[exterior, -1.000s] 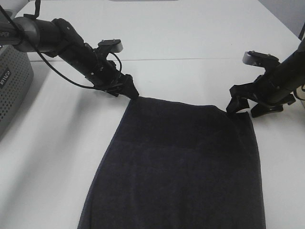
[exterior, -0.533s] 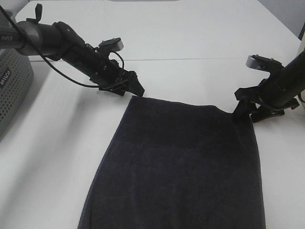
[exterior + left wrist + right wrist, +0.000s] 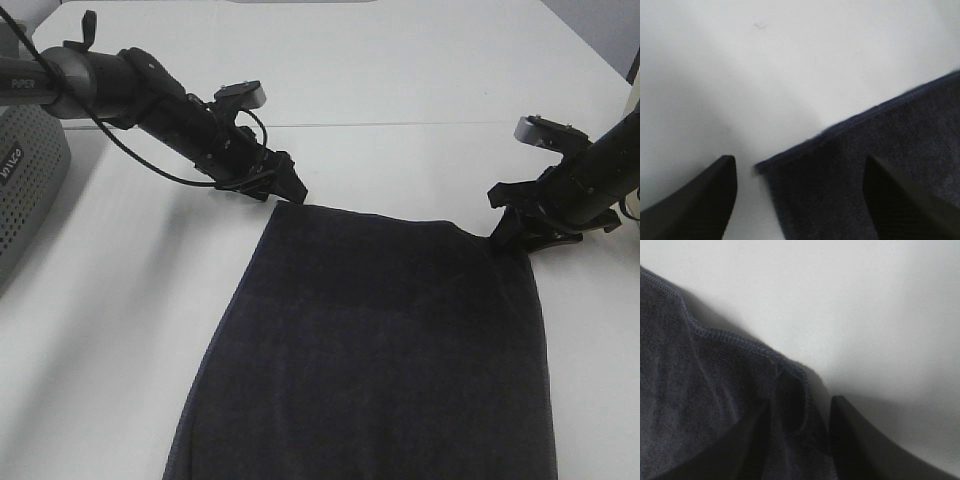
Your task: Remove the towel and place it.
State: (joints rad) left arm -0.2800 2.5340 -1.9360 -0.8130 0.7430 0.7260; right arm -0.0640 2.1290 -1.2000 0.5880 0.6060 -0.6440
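The towel (image 3: 380,340) is a large, very dark cloth lying flat on the white table (image 3: 400,70), running off the near edge of the exterior view. My left gripper (image 3: 292,190) is open at the towel's far left corner. In the left wrist view its fingers (image 3: 705,200) stand wide apart, and the hemmed corner (image 3: 790,160) lies flat between them. My right gripper (image 3: 508,232) is at the far right corner. In the right wrist view (image 3: 800,405) its jaws are close together, with a bunched fold of the towel's edge (image 3: 790,385) pinched between them.
A grey perforated basket (image 3: 25,180) stands at the left edge of the table, beside the left arm. A seam in the table (image 3: 400,124) runs across behind both grippers. A pale object shows at the far right edge (image 3: 634,110).
The right gripper's jaws, open a second ago, have closed on the towel's far right corner. The left gripper has drawn slightly back and to the right of its corner.
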